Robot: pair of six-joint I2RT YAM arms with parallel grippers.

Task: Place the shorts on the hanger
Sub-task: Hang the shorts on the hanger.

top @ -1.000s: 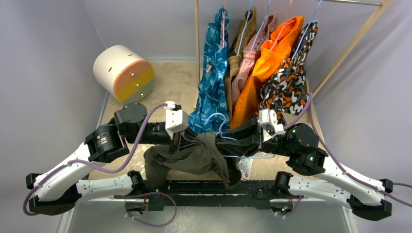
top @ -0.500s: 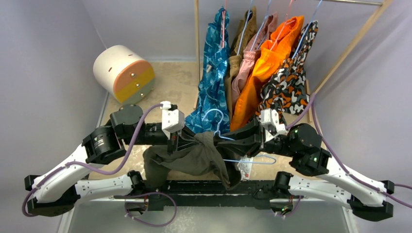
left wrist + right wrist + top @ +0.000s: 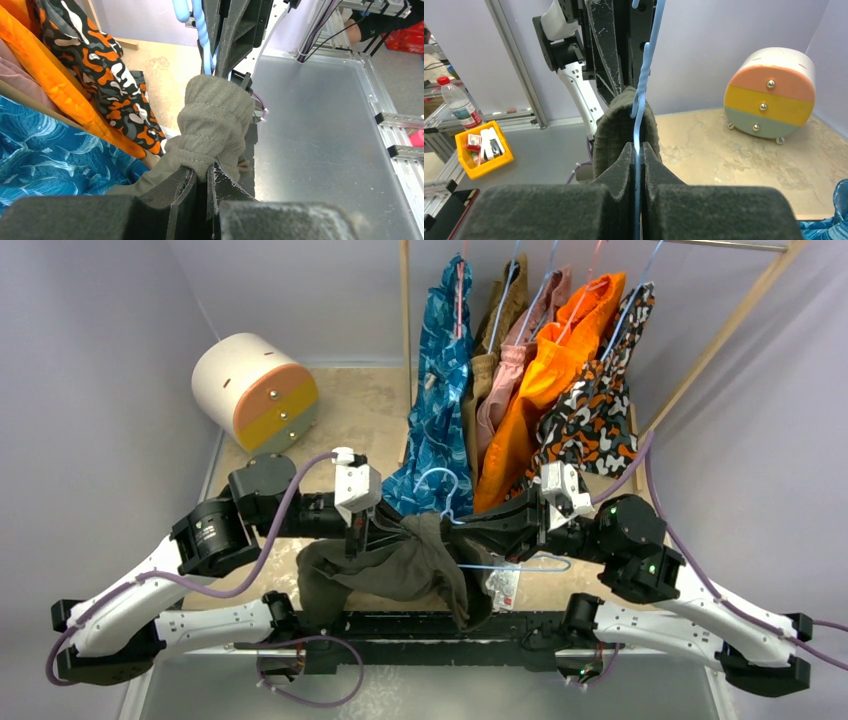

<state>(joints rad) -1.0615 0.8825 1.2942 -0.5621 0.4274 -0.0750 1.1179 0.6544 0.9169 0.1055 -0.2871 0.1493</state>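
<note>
Lab: aluminium framing (image 3: 516, 62), yellow parts bin (image 3: 494, 162).

No words or numbers can be read anywhere. The white tag (image 3: 503, 585) lying by the shorts (image 3: 400, 570) is too small to make out. The bottle (image 3: 459, 105) next to the yellow box (image 3: 484, 150) has a label, but it is too blurry to read. The little packs (image 3: 483, 141) in that box show no clear letters.

Lavender walls (image 3: 90, 350), wooden clothes rack (image 3: 404, 310)
</note>
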